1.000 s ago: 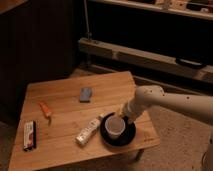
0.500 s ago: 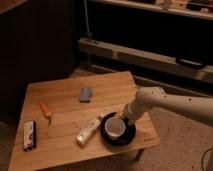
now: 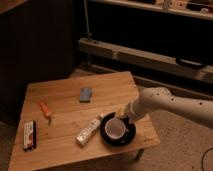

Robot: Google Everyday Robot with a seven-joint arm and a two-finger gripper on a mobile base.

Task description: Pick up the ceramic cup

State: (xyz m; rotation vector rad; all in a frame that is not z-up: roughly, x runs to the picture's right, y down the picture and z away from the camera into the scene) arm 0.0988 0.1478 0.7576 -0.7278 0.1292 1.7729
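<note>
Camera view shows you a low wooden table (image 3: 70,107) with the ceramic cup (image 3: 115,128) near its front right corner. The cup stands upright in the middle of a black plate (image 3: 106,141), its round mouth facing up. The gripper (image 3: 123,115) is at the far right side of the cup's rim, at the end of the white arm (image 3: 165,102) that reaches in from the right. The gripper is partly open. A white slim bottle (image 3: 88,131) lies just left of the plate. Farther left are a small orange object (image 3: 45,109) and a dark flat packet (image 3: 30,135), and a blue-grey object (image 3: 86,94) lies toward the back.
</note>
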